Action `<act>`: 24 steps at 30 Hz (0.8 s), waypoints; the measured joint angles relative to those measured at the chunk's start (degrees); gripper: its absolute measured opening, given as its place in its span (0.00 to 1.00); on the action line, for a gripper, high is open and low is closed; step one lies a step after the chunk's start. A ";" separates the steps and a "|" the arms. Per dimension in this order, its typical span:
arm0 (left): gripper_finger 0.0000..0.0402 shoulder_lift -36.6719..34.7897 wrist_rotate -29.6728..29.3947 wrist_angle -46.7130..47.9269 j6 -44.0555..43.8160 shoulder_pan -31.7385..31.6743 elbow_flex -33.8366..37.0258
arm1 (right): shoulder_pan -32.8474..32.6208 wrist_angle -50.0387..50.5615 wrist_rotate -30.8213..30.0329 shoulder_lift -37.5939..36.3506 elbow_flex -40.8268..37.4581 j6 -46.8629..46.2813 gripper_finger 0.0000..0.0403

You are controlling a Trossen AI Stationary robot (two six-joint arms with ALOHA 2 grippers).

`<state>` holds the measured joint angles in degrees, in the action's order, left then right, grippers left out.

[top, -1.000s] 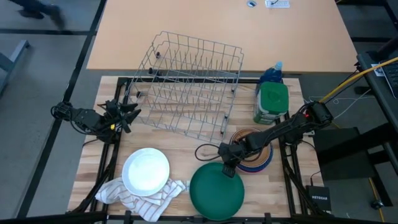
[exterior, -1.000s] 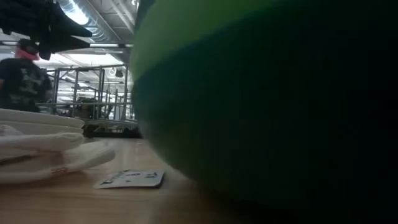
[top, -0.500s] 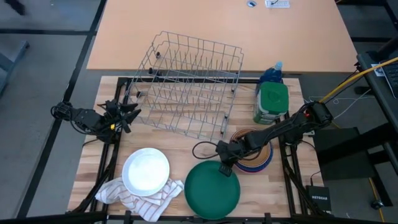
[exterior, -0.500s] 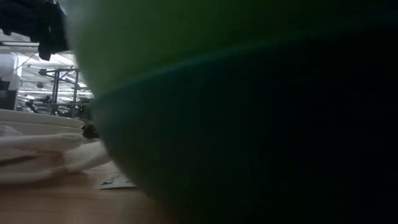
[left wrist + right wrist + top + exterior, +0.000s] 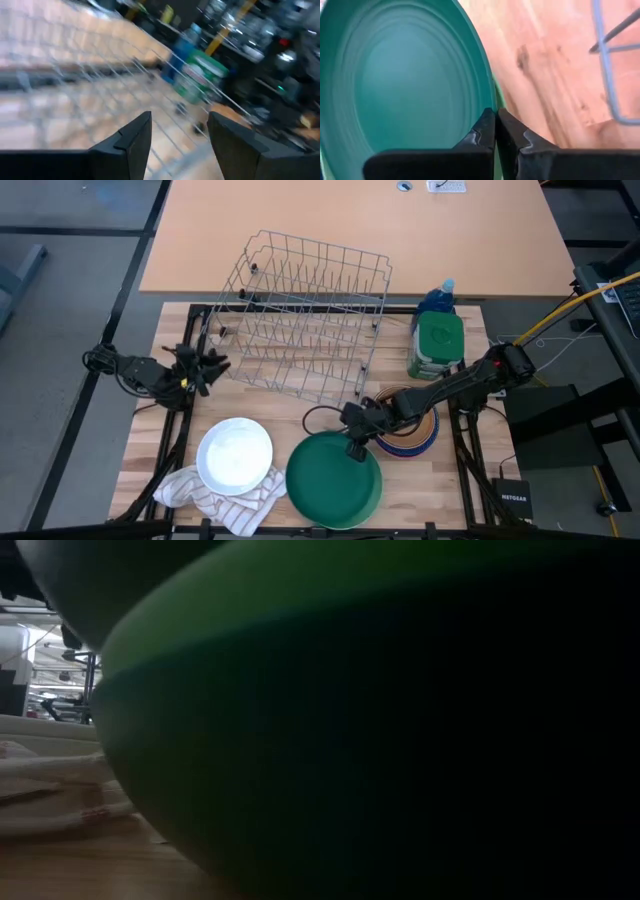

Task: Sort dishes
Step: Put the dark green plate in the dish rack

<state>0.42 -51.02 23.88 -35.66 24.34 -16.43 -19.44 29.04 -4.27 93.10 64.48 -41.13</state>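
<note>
A dark green plate (image 5: 333,480) is at the table's near middle, with my right gripper (image 5: 352,445) shut on its far rim. Seen from the low view, the green underside (image 5: 400,740) of a second plate beneath it fills nearly the whole picture. A white plate (image 5: 234,455) rests on a white striped cloth (image 5: 215,492) at the near left. A stack of tan-brown and blue dishes (image 5: 408,423) sits right of my right gripper. My left gripper (image 5: 207,365) waits open at the table's left edge, beside the wire rack (image 5: 300,315). My right gripper pinches the dark green plate's rim (image 5: 489,102) at its far right side between its two fingers, one above and one below the rim. The fingers slant down from the table's right. The plate hangs tilted, that rim raised; whether its near edge touches the table I cannot tell.
The wire dish rack fills the table's far middle. A green-lidded container (image 5: 437,345) and a blue bottle (image 5: 437,298) stand at the far right. Bare wood (image 5: 300,410) lies between the rack and the plates.
My right gripper has risen and gone toward the table's left, carrying the dark green plate by its rim. The plate has come up off the table and shifted left, its left edge now near the striped cloth. My left gripper has rolled a little in place.
</note>
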 joint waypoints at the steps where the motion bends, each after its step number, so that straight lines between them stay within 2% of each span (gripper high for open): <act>1: 0.46 0.09 1.93 -0.88 -1.00 0.00 0.63 | 0.10 -0.03 -0.91 0.00 0.31 0.26 0.01; 6: 0.46 2.89 8.88 -9.09 -2.65 0.00 3.41 | 0.46 0.06 -5.76 0.00 1.23 1.25 0.01; 11: 0.46 9.75 13.18 -18.90 -0.02 0.00 4.71 | 0.46 -0.05 -9.46 0.00 2.57 1.32 0.01; 24: 0.46 32.18 18.05 -40.98 6.63 0.00 4.71 | 0.46 -3.23 -22.07 0.00 3.97 2.10 0.01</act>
<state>32.60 -32.97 -17.11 -29.04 24.34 -11.73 -18.98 25.81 -26.34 93.10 68.45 -39.03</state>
